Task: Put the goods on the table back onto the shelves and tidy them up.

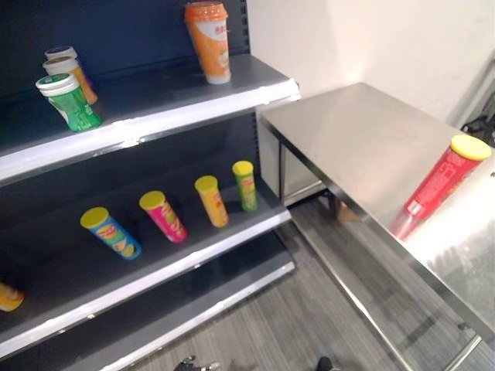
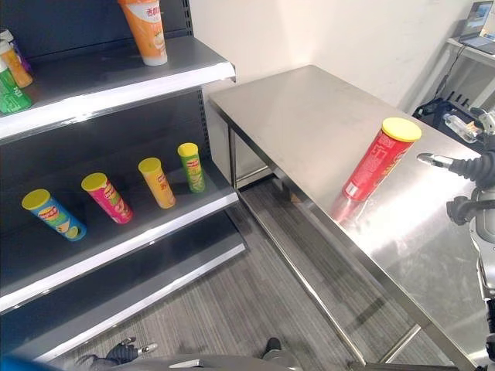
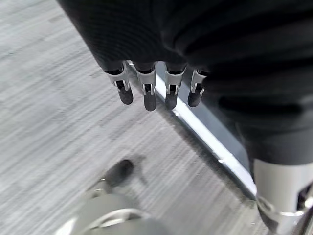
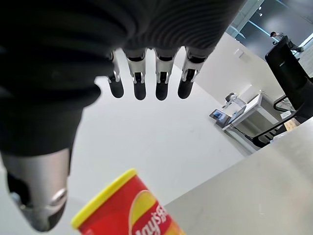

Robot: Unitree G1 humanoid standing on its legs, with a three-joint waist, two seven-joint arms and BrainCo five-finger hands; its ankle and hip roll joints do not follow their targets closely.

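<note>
Left eye view: a red canister (image 1: 439,184) with a yellow lid stands alone on the steel bench (image 1: 363,147), close to its front edge. Beside the bench stands the shelf unit (image 1: 155,116). Its upper shelf carries an orange cup (image 1: 209,40) at the end nearest the bench, and a green bottle (image 1: 68,101) with a brown-labelled bottle (image 1: 71,73) just behind it further along. On the middle shelf four yellow-lidded canisters stand in a row, well apart from one another: blue (image 1: 110,232), pink (image 1: 163,216), orange (image 1: 211,200) and green (image 1: 245,185). At the picture's edge part of another yellow item (image 1: 9,297) lies on the same shelf.

Right eye view: the same bench and shelves, and here the right hand (image 2: 473,185) comes in over the far end of the bench, near the red canister but apart from it, thumb and a finger spread and holding nothing. The left hand (image 2: 124,352) hangs low above the grey floor (image 2: 255,294).

Left wrist view: the left hand's fingers (image 3: 146,93) hang straight and relaxed over the floor, empty, with the shelf unit's pale bottom edge (image 3: 215,147) beyond them.

Right wrist view: the right hand's fingers (image 4: 146,81) are straight, the thumb (image 4: 36,191) set apart, and the red canister's lid and top show between them, untouched.
</note>
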